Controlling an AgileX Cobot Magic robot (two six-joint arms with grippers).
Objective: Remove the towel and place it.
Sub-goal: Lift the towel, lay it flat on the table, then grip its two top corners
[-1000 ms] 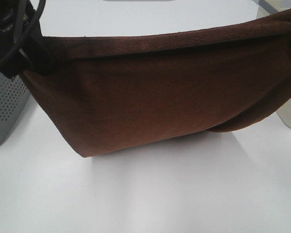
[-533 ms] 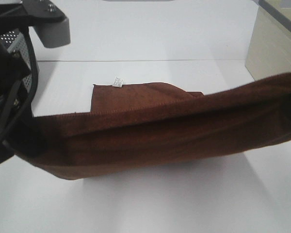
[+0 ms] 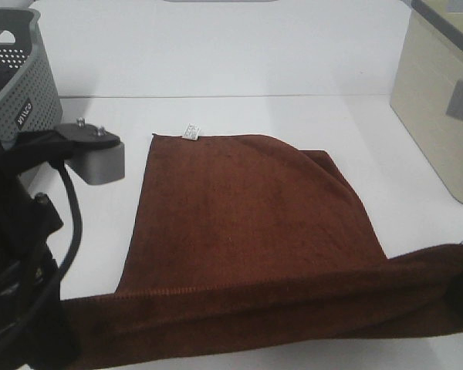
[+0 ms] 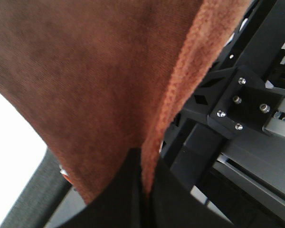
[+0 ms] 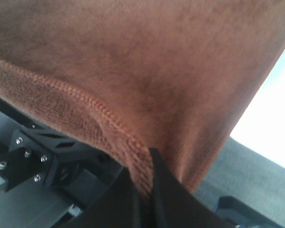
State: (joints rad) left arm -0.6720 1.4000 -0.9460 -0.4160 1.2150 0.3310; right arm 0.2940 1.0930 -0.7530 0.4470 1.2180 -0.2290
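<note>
While far half of towel [image 3: 239, 208] lies flat on table [image 3: 239, 69], you see near hem raised, stretched between left gripper [image 4: 142, 178] and right gripper [image 5: 143, 183], both clamped on it.

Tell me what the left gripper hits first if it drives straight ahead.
The towel: the left gripper is shut on its hem, with cloth right ahead. Beyond it the rig's black bracket seems next, though depth is unclear.

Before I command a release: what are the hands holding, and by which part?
Both hold the towel: left hand and right hand each pinch its hemmed edge, at opposite ends.
</note>
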